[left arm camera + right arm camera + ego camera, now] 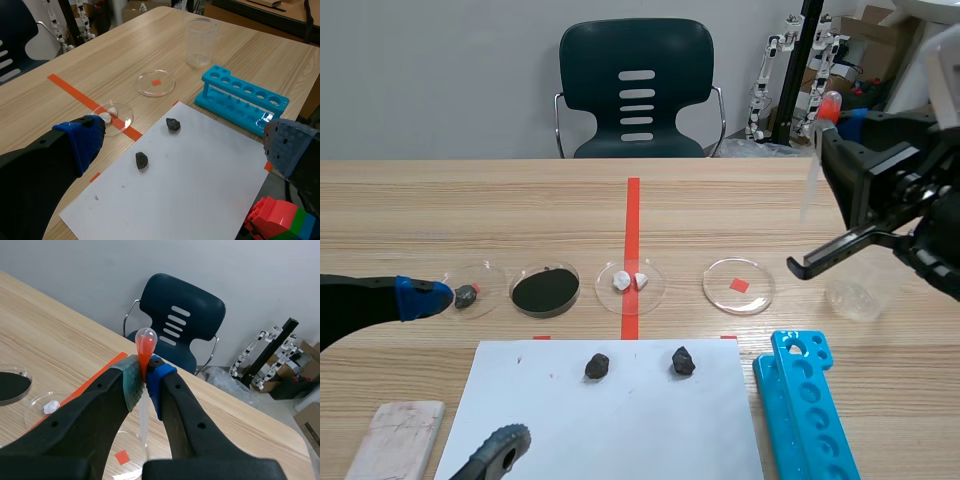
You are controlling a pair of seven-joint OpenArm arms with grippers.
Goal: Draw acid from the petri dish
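Observation:
My right gripper (823,138) is raised at the table's right and shut on a plastic pipette (812,175) with a red bulb (829,104). From the right wrist, the pads (131,382) pinch the pipette (146,347) just under its red bulb, and the clear stem (143,415) hangs down over a petri dish with a red square (122,457). That dish (738,285) lies on the table right of the red tape, below and left of the pipette tip. My left gripper (470,368) stays open raised at the left, well above the paper (185,145).
Three more dishes stand in the row: white lumps (630,283), black powder (545,290), a dark lump (472,293). White paper (610,420) carries two dark stones. A blue tube rack (805,400) and a clear beaker (855,295) stand at the right. A chair (636,90) is behind.

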